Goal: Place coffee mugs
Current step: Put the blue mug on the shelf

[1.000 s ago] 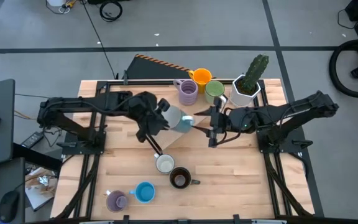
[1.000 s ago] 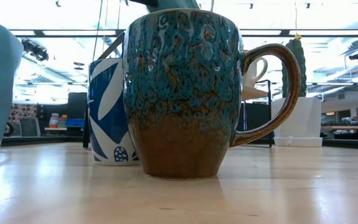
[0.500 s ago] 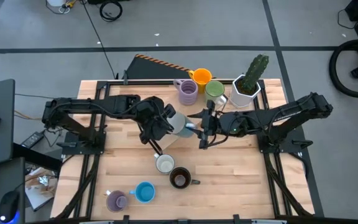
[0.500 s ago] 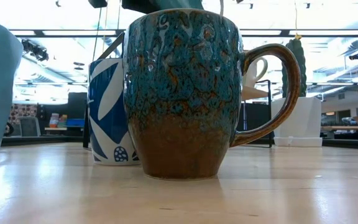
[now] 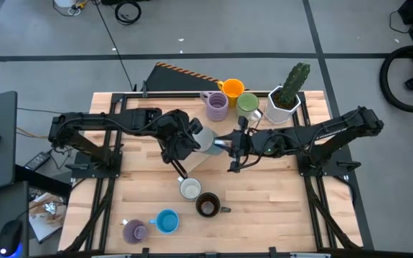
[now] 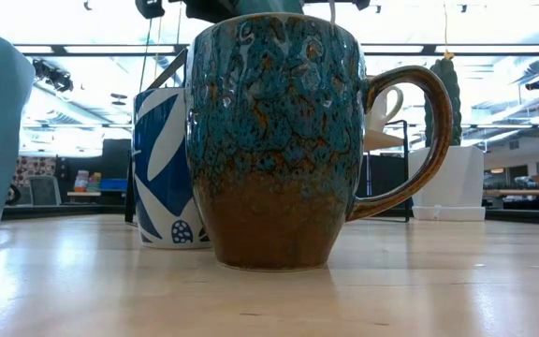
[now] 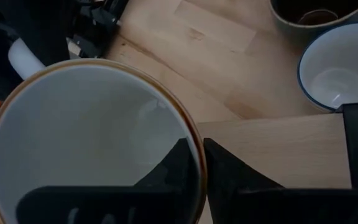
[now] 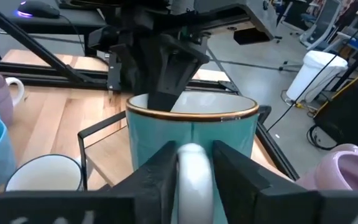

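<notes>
A teal mug (image 5: pixel 205 137) with a white handle is held over the middle of the table, between my two grippers. My left gripper (image 5: pixel 192 141) is shut on its rim. My right gripper (image 5: pixel 229 143) has its two fingers around the handle. At the far edge stand purple (image 5: pixel 216 106), orange (image 5: pixel 232 89) and green (image 5: pixel 247 102) mugs. Nearer stand a white-and-blue mug (image 5: pixel 190 188), a dark brown mug (image 5: pixel 207 206), a blue mug (image 5: pixel 166 221) and a second purple mug (image 5: pixel 134 231), each on its base. My left gripper pinches the mug's rim (image 7: pixel 194 138) on the side toward the table's left, one finger inside the cup (image 7: pixel 173 171) and one outside (image 7: pixel 235 177). The fingers come from above, pointing down. The mug hangs upright, clear of the table. My right gripper has the white handle (image 8: pixel 192 163) between its two fingers (image 8: pixel 160 171), which lie against its two sides. They come level from the table's right. The mug stands upright in front of them, mouth up.
A white angular pot with a cactus (image 5: pixel 284 100) stands at the far right. A light wooden board in a thin black frame (image 5: pixel 196 159) lies under the held mug. Bare table shows at the near right.
My right gripper has gone toward the table's left, up to the teal mug, and the handle now stands between its fingers. My left gripper has come down a little with the mug, still gripping the rim.
</notes>
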